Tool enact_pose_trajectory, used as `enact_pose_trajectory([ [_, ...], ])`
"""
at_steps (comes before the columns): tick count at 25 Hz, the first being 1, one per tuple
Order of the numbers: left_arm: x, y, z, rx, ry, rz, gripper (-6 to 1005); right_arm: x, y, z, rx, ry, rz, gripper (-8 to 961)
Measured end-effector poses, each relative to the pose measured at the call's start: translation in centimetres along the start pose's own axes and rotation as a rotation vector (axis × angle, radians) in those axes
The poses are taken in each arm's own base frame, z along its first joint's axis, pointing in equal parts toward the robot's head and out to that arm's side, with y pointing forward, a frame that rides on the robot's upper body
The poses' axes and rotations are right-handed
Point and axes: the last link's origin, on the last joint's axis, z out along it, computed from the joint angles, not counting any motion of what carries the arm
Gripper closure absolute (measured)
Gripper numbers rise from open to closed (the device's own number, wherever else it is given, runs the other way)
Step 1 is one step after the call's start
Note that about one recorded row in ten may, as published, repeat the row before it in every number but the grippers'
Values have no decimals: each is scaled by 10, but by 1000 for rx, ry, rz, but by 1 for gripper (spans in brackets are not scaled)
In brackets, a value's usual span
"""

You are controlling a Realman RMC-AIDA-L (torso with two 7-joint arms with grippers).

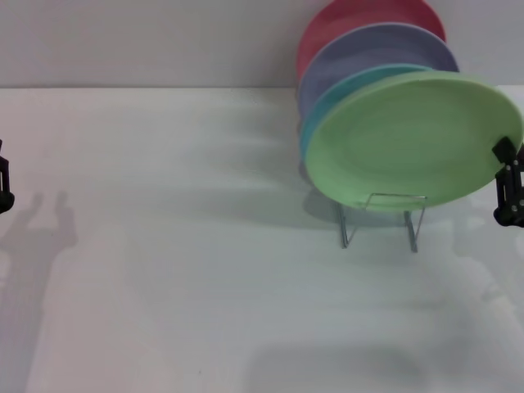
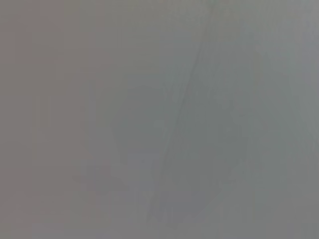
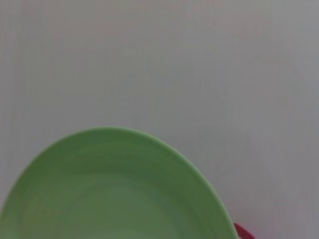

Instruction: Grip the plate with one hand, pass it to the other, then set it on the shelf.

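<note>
The light-green plate (image 1: pixel 409 135) is tilted at the front of the silver wire shelf (image 1: pixel 381 217). My right gripper (image 1: pixel 508 184) is at the plate's right rim, at the edge of the head view; whether it grips the rim is unclear. The right wrist view shows the plate (image 3: pixel 114 194) from close by. My left gripper (image 1: pixel 4 187) shows only as a black sliver at the far left edge, well away from the plate. The left wrist view shows only a plain grey surface.
Behind the green plate, a turquoise plate (image 1: pixel 327 102), a lavender plate (image 1: pixel 368 49) and a red plate (image 1: pixel 344 20) stand in the rack. The white table (image 1: pixel 164 270) stretches left and forward of the rack. A wall runs along the back.
</note>
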Motion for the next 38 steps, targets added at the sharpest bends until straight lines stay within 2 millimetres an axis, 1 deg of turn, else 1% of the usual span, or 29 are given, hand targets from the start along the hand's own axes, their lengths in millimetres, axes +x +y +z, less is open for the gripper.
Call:
enact_pose_trajectory([
  [9, 1, -1, -7, -11, 2, 3, 690, 6, 1, -5, 34, 32, -3, 927],
  [21, 4, -2, -13, -16, 18, 3, 690, 10, 3, -6, 38, 55, -10, 928],
  [24, 4, -1, -14, -21, 19, 2, 689, 10, 3, -6, 38, 56, -6, 820],
  [29, 4, -1, -14, -21, 20, 1, 689, 10, 3, -6, 30, 57, -5, 675],
  [33, 4, -1, -14, -21, 20, 1, 689, 7, 4, -7, 27, 36, 0, 677],
  [34, 4, -1, -14, -21, 20, 1, 689, 0, 5, -13, 24, -7, 26, 677],
  [35, 4, -1, -14, -21, 21, 1, 689, 0, 5, -13, 24, -7, 26, 677],
  [36, 5, -1, -14, -21, 23, 1, 689, -7, 5, -18, 20, -52, 57, 678],
  [37, 6, -1, -14, -21, 32, 5, 689, -23, 7, -32, 6, -160, 127, 678],
  [38, 6, -1, -14, -21, 32, 5, 689, -23, 7, -32, 6, -160, 127, 679],
])
